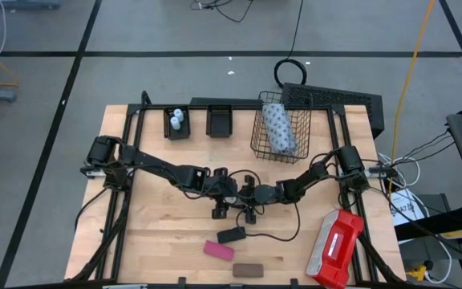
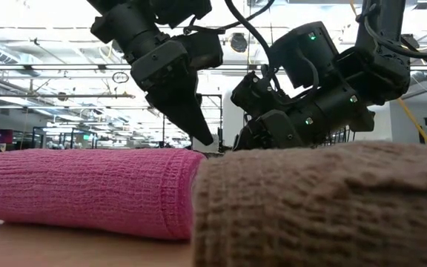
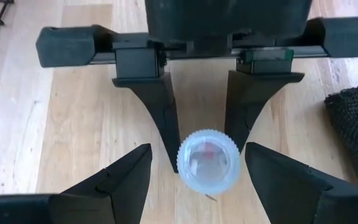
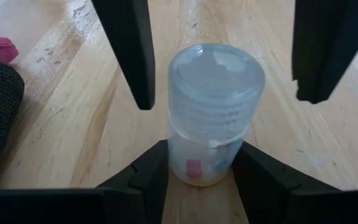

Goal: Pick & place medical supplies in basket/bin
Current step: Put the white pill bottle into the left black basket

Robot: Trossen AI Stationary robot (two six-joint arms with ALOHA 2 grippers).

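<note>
At the table's middle stands a small clear vial point(image 4: 213, 112) with a white ribbed cap point(image 3: 207, 163), upright, and my right gripper point(image 4: 201, 177) is shut on it. My left gripper point(image 3: 197, 186) faces it from the table's left. It is open, and its fingers point(image 4: 129, 50) stand on either side of the cap without touching. The arms partly hide the vial in the high view. Two more vials point(image 1: 177, 119) sit in the left small black tray point(image 1: 177, 130). A pale dotted pack point(image 1: 279, 128) stands in the wire basket point(image 1: 257, 136). Pink point(image 1: 218, 250), black point(image 1: 232, 235) and brown point(image 1: 247, 270) blocks lie near the front edge. My right gripper pinches the vial's lower body point(image 4: 197, 165) between its two fingers point(image 4: 145, 177), below the cap. The fingers come from the table's right, slanting a little downward, and lie across the vial. The vial stays upright; whether its base rests on the wood, I cannot tell.
A second small black tray point(image 1: 218, 120) sits beside the first at the far edge. A red-and-white case point(image 1: 335, 249) lies at the front right. In the low view the pink point(image 2: 87, 185) and brown point(image 2: 325, 200) blocks fill the foreground. A cable point(image 1: 283, 233) runs across the wood.
</note>
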